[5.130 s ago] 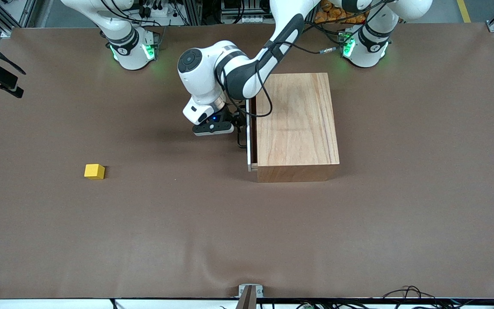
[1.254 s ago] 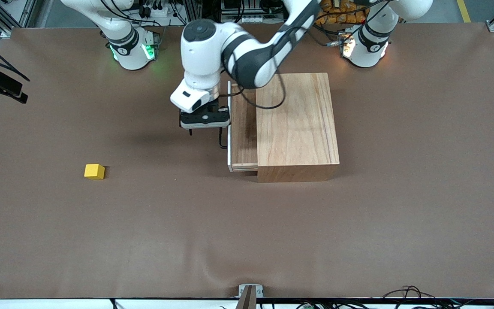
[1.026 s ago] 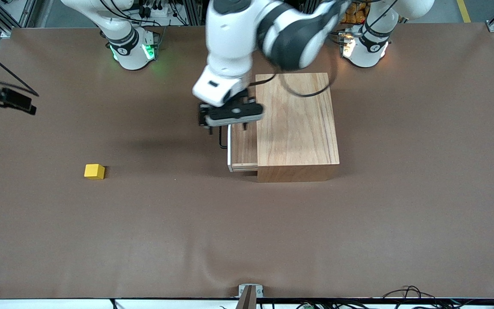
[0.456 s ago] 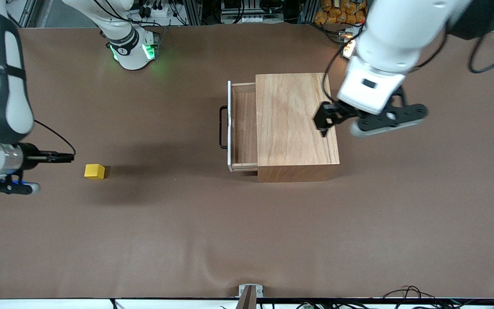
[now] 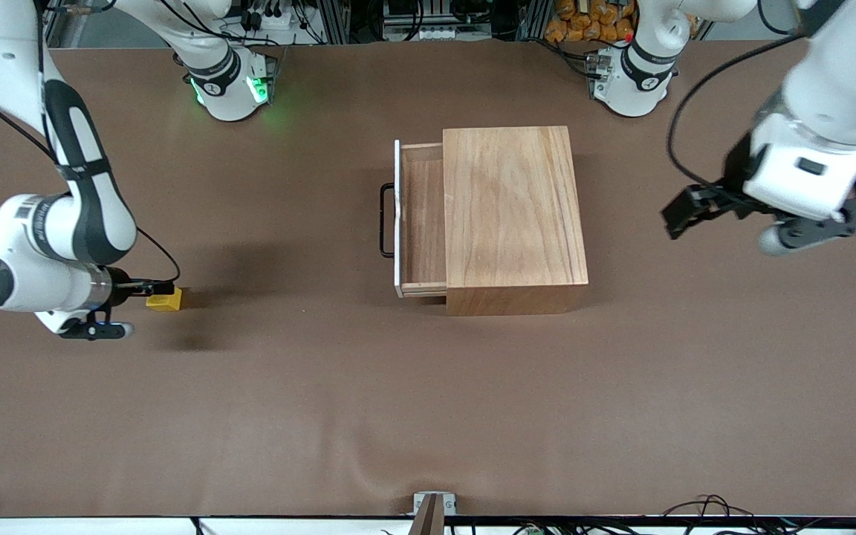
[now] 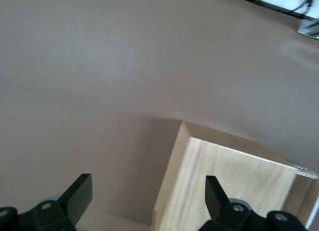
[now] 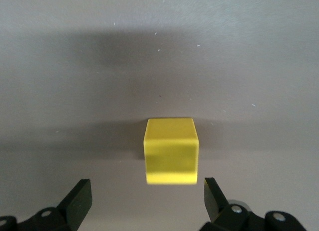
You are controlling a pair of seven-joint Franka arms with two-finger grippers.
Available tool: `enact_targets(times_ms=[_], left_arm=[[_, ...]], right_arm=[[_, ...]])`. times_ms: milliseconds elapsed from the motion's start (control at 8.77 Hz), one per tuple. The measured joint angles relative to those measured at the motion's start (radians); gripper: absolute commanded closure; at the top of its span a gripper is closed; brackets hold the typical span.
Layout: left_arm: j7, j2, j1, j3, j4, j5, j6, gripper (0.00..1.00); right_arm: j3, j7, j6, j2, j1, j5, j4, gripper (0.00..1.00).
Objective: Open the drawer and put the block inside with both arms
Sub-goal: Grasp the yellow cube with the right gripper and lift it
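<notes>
Right gripper [image 7: 144,203] sits low by the block [image 5: 166,299] on the desk [image 5: 287,409], jaws spread wide, not gripping. Left gripper [image 6: 147,201], jaws released, hangs over the desk beside the wooden box [image 5: 513,215]; drawer [image 5: 420,215] stands open.

Block [image 5: 166,299] partly hidden by right gripper [image 5: 163,285]

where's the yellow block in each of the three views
Front view: the block lies on the brown table mat toward the right arm's end, at the tip of the right tool.
Right wrist view: the block sits mid-picture, between and just ahead of the open right tool.
Left wrist view: not in it; only the wooden box shows.
Shared landmark: the brown table mat, in all three views.
</notes>
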Motion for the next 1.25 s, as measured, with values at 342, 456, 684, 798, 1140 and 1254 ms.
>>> enact_targets(times_ms=[342,456,684,798,1140,1254], left_arm=[[0.122,-0.043,0.083,-0.002,-0.091,0.000,-0.009,0.00],[0.129,-0.068,0.100,-0.002,-0.147,0.000,-0.003,0.00],[0.160,-0.146,0.121,-0.002,-0.325,0.000,0.078,0.00],[0.166,-0.212,0.123,-0.003,-0.457,0.000,0.168,0.00],[0.215,-0.387,0.121,-0.010,-0.705,0.000,0.316,0.00],[0.283,-0.409,0.119,-0.013,-0.705,0.001,0.322,0.00]], right_arm=[[-0.003,-0.034,0.058,0.054,-0.025,0.000,-0.003,0.39],[-0.004,-0.061,0.071,0.066,-0.045,0.000,-0.003,0.99],[-0.003,-0.076,0.073,0.079,-0.065,0.013,-0.003,1.00],[0.002,-0.076,0.064,0.079,-0.064,0.028,-0.001,1.00],[0.056,0.074,-0.212,0.067,-0.044,0.092,0.133,1.00],[0.091,0.183,-0.340,0.054,-0.020,0.140,0.222,1.00]])
